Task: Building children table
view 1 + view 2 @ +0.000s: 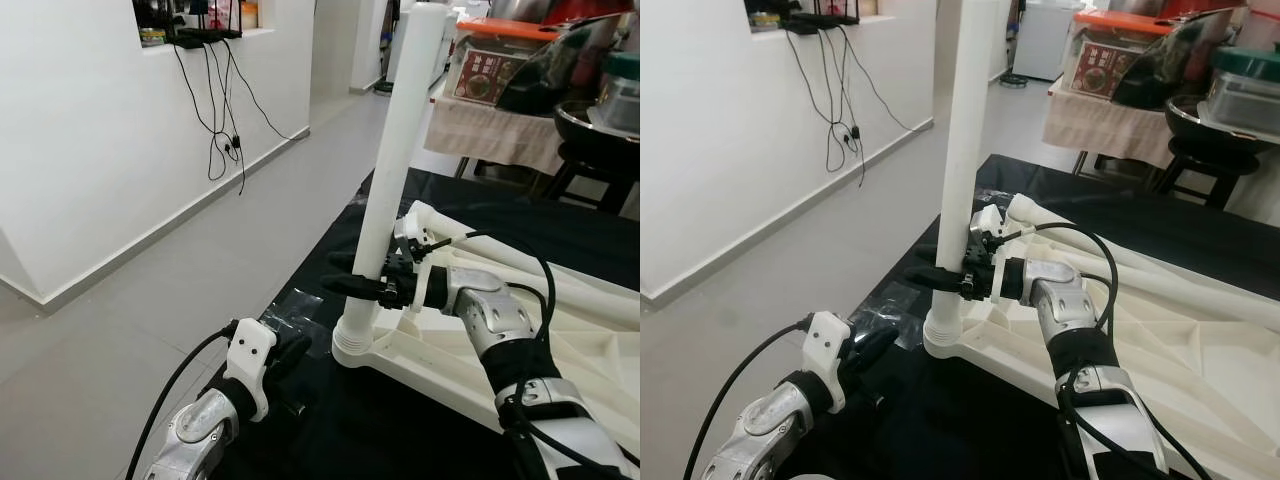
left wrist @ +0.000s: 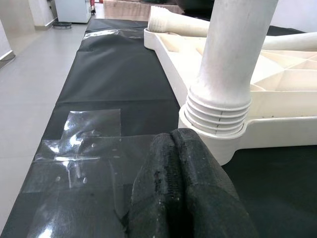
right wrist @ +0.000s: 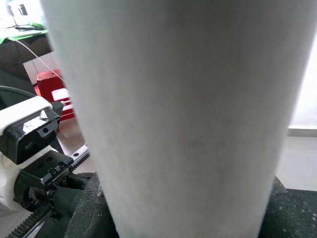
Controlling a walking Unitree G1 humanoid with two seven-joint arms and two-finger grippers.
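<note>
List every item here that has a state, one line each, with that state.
White table leg: upright, its ribbed end seated in the corner socket.
Table top: lying underside up on the black mat.
Second leg: lying flat across the table top.
Right gripper: shut on the white table leg.
Left gripper: shut, holding nothing, near the socket.

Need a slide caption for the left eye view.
Right gripper clasps the upright white table leg seated in the overturned tabletop.
</note>
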